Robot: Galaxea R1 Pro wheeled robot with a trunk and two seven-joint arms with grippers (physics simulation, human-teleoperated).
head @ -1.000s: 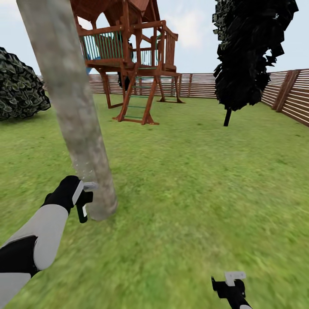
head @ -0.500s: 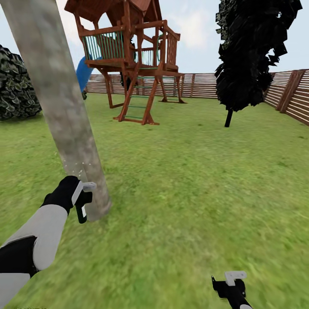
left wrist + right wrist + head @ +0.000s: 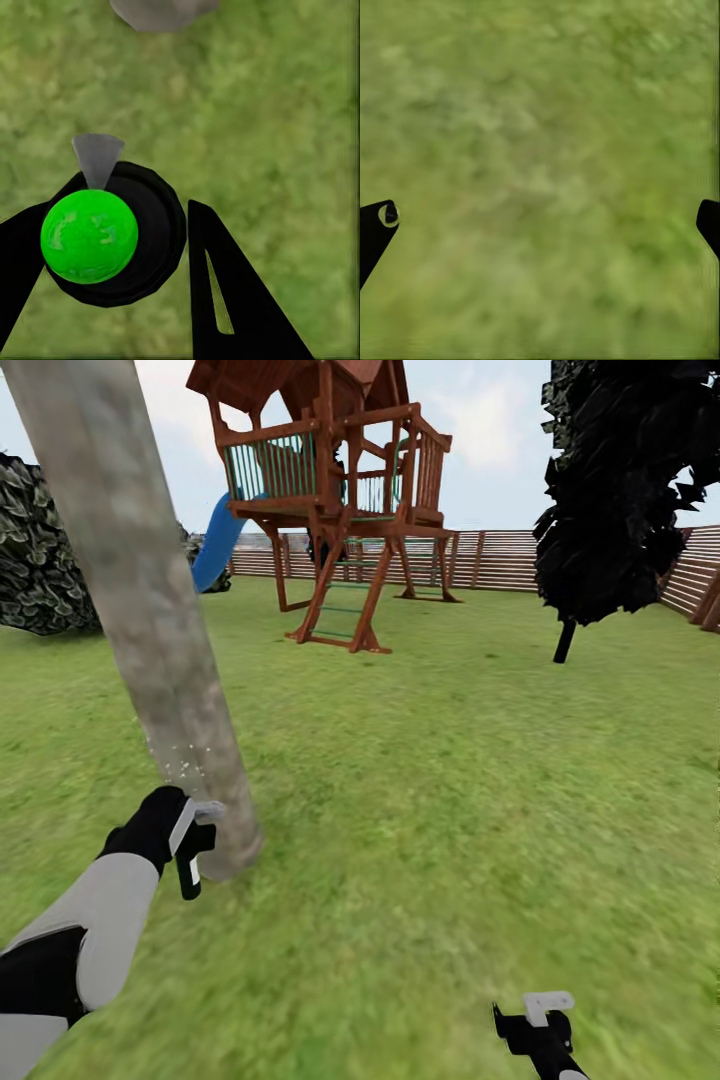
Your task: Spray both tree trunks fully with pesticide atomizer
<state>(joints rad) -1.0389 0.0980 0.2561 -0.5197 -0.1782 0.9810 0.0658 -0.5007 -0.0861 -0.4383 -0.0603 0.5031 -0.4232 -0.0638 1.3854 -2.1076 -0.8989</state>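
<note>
While right gripper gapes, left gripper clamps atomizer.

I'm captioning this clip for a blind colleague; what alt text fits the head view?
The robot's left gripper holds the pesticide atomizer against the base of a thick, pale mottled tree trunk, with fine white droplets on the bark just above. Green lawn stretches to a wooden play tower, a slatted fence and a black tree; the right gripper hangs empty.

Our left end effector holds the atomizer against the trunk.
White flecks dot the bark just above it; our right end effector hangs low over the grass, well apart.
</note>
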